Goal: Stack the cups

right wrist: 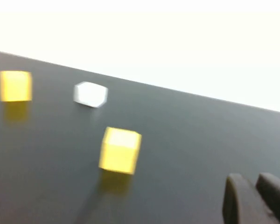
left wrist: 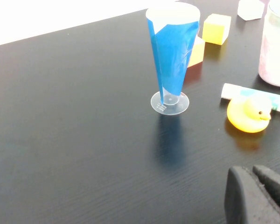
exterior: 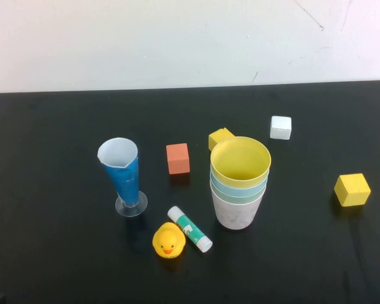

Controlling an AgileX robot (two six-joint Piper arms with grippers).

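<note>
The cups stand nested in one upright stack point(exterior: 239, 183) at the table's middle right. The yellow cup point(exterior: 240, 161) is on top, then the light blue rim point(exterior: 237, 188), the green rim point(exterior: 237, 197), and the pink cup point(exterior: 235, 214) at the bottom. The pink cup's side shows in the left wrist view point(left wrist: 275, 51). Only the tip of my left gripper shows in the high view. My left gripper point(left wrist: 253, 175) is shut and empty, over bare table well left of the duck. My right gripper point(right wrist: 254, 182) is shut and empty, near a yellow cube.
A tall blue cone glass point(exterior: 123, 174) stands left of the stack. A rubber duck point(exterior: 168, 240) and a glue stick point(exterior: 190, 228) lie in front. An orange-red cube point(exterior: 177, 158), a yellow cube point(exterior: 220, 137), a white cube point(exterior: 280, 127) and another yellow cube point(exterior: 352, 189) sit around.
</note>
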